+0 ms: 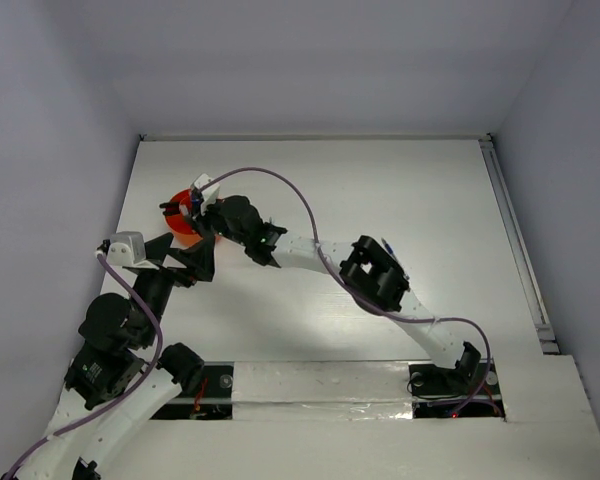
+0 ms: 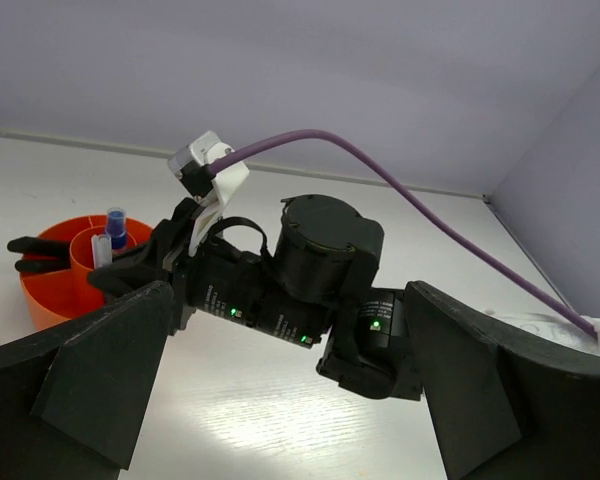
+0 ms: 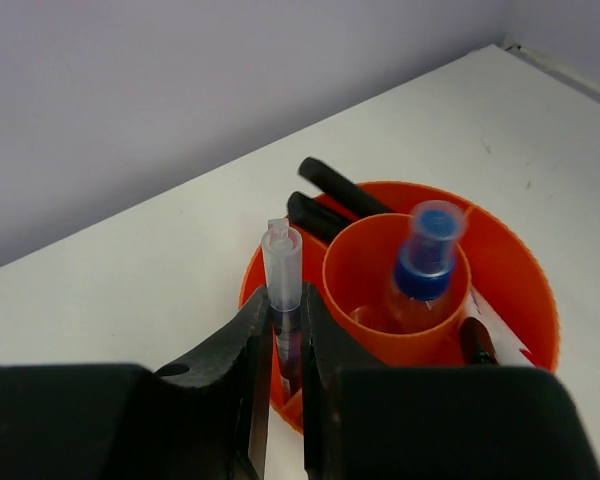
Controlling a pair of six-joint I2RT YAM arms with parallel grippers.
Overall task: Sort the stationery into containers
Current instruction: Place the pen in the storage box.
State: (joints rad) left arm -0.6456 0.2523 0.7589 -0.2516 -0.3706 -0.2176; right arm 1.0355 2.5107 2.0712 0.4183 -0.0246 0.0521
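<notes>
Your table (image 1: 380, 200) is mostly bare, and everything sits at its far left, where the right arm (image 1: 380, 280) stretches across and the left arm (image 1: 120, 330) waits just beside it. The left gripper (image 2: 290, 290) has its fingers spread wide with nothing between them, pointed at the right arm's wrist, near the cup but apart from it. The cup (image 3: 525, 275) is an orange ring around a smaller inner tub. Two black markers (image 3: 330, 185) lean in the far side of the ring, and a blue-capped bottle (image 3: 425, 265) stands in the tub. The right gripper (image 3: 287, 305) is pinched on a thin clear pen (image 3: 283, 265), held upright by the barrel just under its cap. Its lower end dips into the near side of the ring, just outside the tub wall, though you cannot see whether it touches bottom. Expect the pen to be very light and stiff, with a smooth plastic barrel that could pivot or slide in a pinch this narrow. Mid-barrel looks like the right place to hold it, and a slow, straight release should let it settle against the tub wall rather than tip out
</notes>
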